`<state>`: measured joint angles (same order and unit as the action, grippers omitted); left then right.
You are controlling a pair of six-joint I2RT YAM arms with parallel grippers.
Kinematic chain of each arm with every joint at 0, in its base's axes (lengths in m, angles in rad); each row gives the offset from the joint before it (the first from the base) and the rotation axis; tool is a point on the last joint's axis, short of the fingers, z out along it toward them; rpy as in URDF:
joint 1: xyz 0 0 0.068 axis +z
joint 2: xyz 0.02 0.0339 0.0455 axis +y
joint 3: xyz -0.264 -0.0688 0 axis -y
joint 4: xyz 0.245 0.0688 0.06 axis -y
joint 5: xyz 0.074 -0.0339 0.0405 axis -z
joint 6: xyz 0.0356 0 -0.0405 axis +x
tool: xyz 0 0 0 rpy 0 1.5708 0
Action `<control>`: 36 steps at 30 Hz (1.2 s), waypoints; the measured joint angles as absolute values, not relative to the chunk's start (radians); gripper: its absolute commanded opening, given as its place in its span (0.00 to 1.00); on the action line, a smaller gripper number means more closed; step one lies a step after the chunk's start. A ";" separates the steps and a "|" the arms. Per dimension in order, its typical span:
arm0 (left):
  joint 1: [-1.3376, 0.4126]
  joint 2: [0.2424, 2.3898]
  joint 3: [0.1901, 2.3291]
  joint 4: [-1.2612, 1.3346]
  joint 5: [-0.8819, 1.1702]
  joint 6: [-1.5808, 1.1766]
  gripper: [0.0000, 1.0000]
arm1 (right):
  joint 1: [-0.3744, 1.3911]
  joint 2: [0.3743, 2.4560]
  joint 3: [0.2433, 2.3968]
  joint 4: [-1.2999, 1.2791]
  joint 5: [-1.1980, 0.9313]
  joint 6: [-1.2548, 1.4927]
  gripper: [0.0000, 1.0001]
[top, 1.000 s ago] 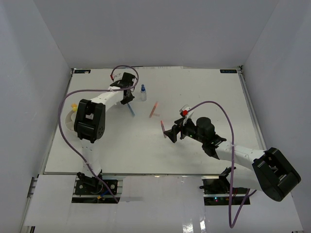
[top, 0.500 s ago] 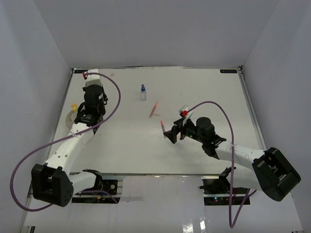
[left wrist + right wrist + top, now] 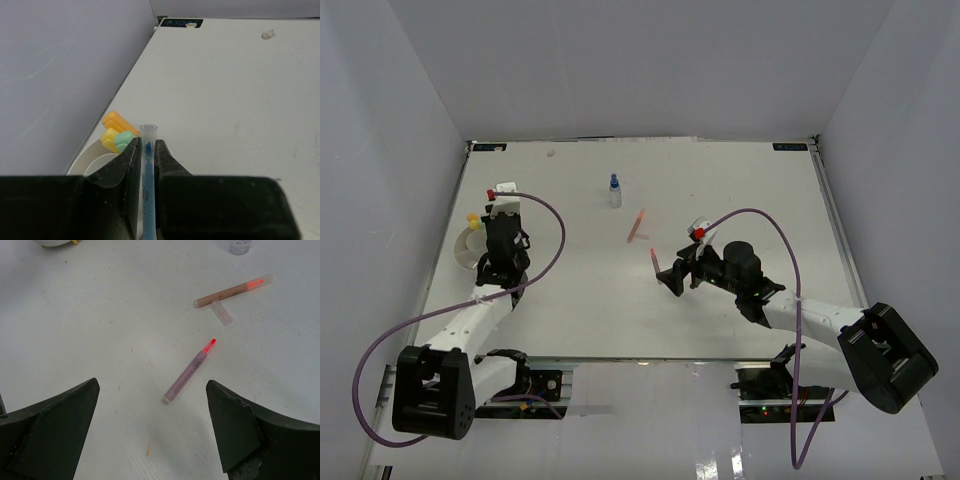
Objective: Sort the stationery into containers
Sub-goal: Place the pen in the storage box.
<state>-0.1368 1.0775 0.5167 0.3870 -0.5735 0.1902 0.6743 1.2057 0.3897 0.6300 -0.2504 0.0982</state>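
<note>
Blue pen point(image 3: 148, 200), pinched in left gripper point(image 3: 147, 146), hangs by nine-o'clock dish point(image 3: 94, 163); right gripper point(image 3: 152, 386) gapes empty; red pen point(image 3: 189, 372), orange pen point(image 3: 230, 290), bottle point(image 3: 614, 192) unsorted

Left arm point(image 3: 470, 322) and right arm point(image 3: 810, 315): white links, bulky black joint housings. One purple cable point(image 3: 797, 280) per arm, red-tipped connector at wrist. Gripper fingers point(image 3: 50, 432) matte black, wedge-shaped.
</note>
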 measured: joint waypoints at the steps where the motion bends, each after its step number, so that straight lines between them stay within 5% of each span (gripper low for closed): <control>1: -0.134 1.076 0.498 0.422 -0.582 0.196 0.03 | 0.674 1.206 0.390 0.630 -0.250 0.098 0.94; 11: -0.126 1.075 0.389 0.632 -0.635 0.247 0.05 | 0.674 1.206 0.390 0.630 -0.250 0.098 0.94; 18: -0.126 1.075 0.381 0.657 -0.646 0.244 0.37 | 0.674 1.206 0.390 0.630 -0.251 0.098 0.94; 28: -0.125 1.066 0.373 0.627 -0.647 0.223 0.47 | 0.674 1.205 0.390 0.630 -0.251 0.098 0.93; 36: -0.125 0.970 0.466 0.434 -0.605 0.114 0.98 | 0.674 1.221 0.443 0.569 -0.246 0.138 0.97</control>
